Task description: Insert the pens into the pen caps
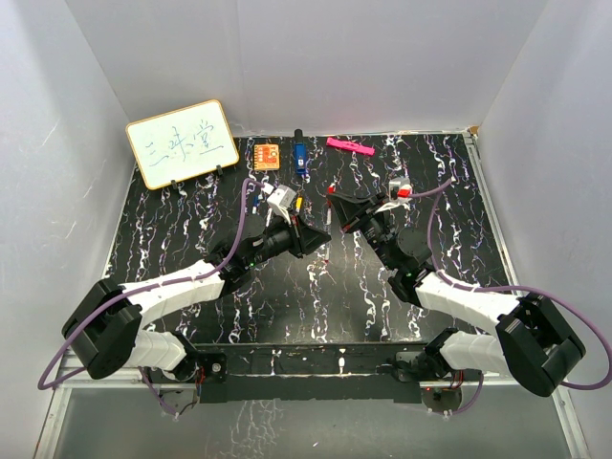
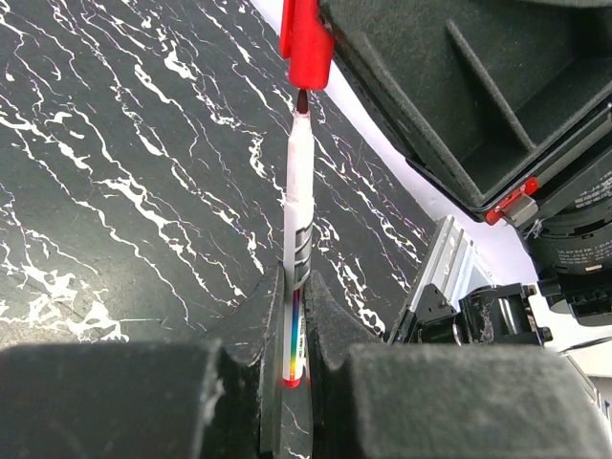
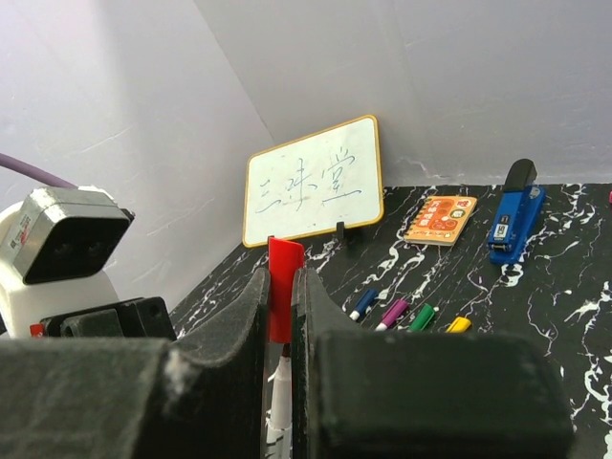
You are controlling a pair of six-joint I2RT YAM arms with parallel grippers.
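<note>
The left gripper [image 2: 294, 287] is clamped on the lower barrel of a thin white marker pen with a red end [image 2: 298, 182]. The right gripper [image 3: 281, 279] pinches a stubby red plastic pen cap [image 3: 284, 253] mouth-first toward it, so the 2 line up above the black, white-veined worktop [image 2: 115, 191]. The dark nib sits right at the cap's opening, apparently not yet seated, and the barrel carries a rainbow-striped label.

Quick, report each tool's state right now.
Left tool: closed, holding a white pen with a red end.
Right tool: closed, holding the red cap.
</note>
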